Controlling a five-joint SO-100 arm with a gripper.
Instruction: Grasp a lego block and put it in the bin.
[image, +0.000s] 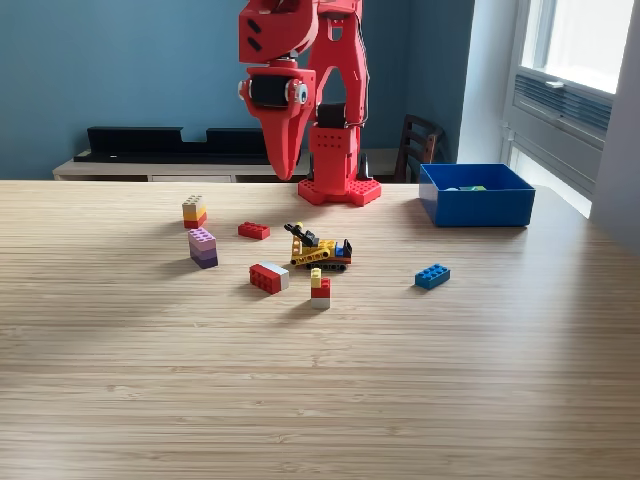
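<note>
Red arm with its gripper (283, 160) pointing down, jaws together, above the wooden table (320, 400). Landmark: the yellow-and-black lego vehicle (320, 250). Blue bin (476, 195) lies behind it toward the exterior view's right; a blue block (432, 276) to its right; a red flat block (253, 231) and a purple stack (203, 247) to its left.

1. My red moulded-plastic gripper (284, 150) shows a matt shell, as does my red plastic base (338, 190).
2. The pale wooden table (300, 400), fine-grained in narrow strips, carries a soft satin sheen.
3. The blue rectangular plastic bin (476, 207) looks smooth and faintly glossy.
4. The small blue plastic lego block (432, 276) and flat red plastic lego block (253, 231) appear smooth, studded.
</note>
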